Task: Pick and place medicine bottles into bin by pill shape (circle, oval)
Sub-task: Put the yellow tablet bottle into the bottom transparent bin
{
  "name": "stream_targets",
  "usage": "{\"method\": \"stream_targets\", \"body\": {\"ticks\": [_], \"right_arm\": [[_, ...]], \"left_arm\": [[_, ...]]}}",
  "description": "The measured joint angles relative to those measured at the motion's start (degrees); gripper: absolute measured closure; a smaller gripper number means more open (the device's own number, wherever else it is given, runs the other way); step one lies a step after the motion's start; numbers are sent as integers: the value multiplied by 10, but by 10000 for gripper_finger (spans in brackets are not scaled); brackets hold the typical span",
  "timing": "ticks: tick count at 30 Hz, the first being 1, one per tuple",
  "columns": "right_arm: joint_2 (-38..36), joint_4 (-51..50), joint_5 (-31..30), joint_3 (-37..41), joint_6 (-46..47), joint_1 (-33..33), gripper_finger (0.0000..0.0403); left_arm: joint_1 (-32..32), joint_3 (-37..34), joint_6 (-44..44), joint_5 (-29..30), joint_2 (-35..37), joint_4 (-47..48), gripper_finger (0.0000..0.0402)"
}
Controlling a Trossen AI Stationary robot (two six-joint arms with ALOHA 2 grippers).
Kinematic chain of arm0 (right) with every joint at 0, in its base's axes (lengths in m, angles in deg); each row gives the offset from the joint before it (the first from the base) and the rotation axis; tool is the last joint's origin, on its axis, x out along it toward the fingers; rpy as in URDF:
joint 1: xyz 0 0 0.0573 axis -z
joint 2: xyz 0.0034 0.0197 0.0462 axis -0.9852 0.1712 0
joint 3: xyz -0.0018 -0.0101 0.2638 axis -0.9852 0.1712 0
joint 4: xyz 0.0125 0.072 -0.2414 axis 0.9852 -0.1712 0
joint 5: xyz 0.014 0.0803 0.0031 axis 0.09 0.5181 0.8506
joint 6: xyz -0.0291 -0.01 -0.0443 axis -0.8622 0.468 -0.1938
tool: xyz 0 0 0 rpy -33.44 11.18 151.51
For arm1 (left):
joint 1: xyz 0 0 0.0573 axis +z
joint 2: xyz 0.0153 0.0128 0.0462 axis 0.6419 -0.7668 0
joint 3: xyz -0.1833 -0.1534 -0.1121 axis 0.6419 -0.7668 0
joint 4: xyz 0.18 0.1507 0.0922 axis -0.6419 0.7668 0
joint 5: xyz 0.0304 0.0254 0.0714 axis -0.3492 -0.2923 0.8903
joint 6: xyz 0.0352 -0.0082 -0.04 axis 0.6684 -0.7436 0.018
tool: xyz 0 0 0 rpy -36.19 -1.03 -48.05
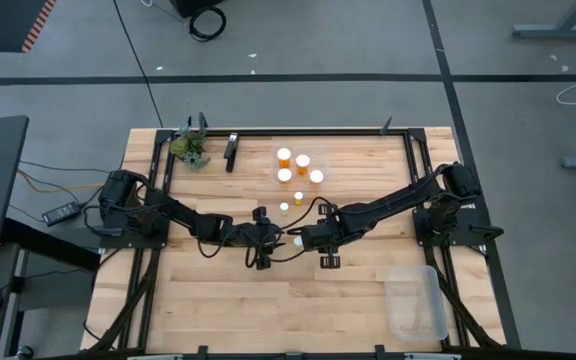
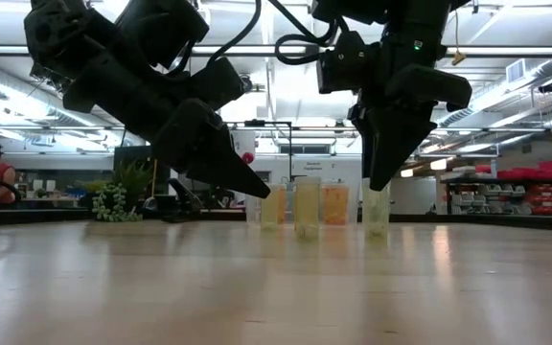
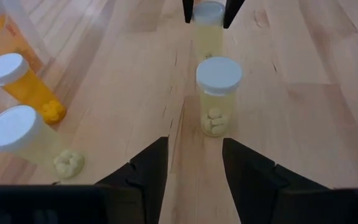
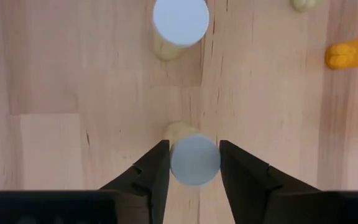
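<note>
From my station I see both arms meeting near the middle of the wooden tabletop (image 1: 218, 290), just this side of the cluster of medicine bottles (image 1: 299, 168). The right pincer (image 4: 194, 163) points straight down over one pale bottle (image 4: 194, 159); its white cap sits between the two fingers, which stand close on either side, though I cannot tell whether they actually press it. In the low view that bottle (image 2: 376, 208) stands upright on the tabletop under the right pincer (image 2: 381, 177). The left pincer (image 3: 194, 163) is angled low toward the same spot, its fingers parted with nothing between them, and just beyond its tips stands a second pale bottle (image 3: 218, 93) with small pale pills in the bottom. Past that one, the left wrist view shows the bottle under the right pincer (image 3: 208, 28), framed by the other arm's dark fingertips. Off to one side of the left pincer lean an orange bottle (image 3: 20, 84) and another pale bottle (image 3: 27, 140), both white-capped. The remaining bottles stand grouped farther back from the pincers, toward the far edge of the tabletop. A clear plastic bin (image 1: 416, 301) sits near the right arm's base, well apart from the bottles, and a green leafy clump (image 1: 190, 149) lies by the far left corner.
</note>
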Motion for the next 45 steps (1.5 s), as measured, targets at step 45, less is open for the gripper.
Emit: {"method": "stream_targets", "body": {"ticks": [45], "right_arm": [[-143, -176, 9, -25, 526, -278, 264]], "left_arm": [[7, 0, 56, 26, 0, -36, 275]]}}
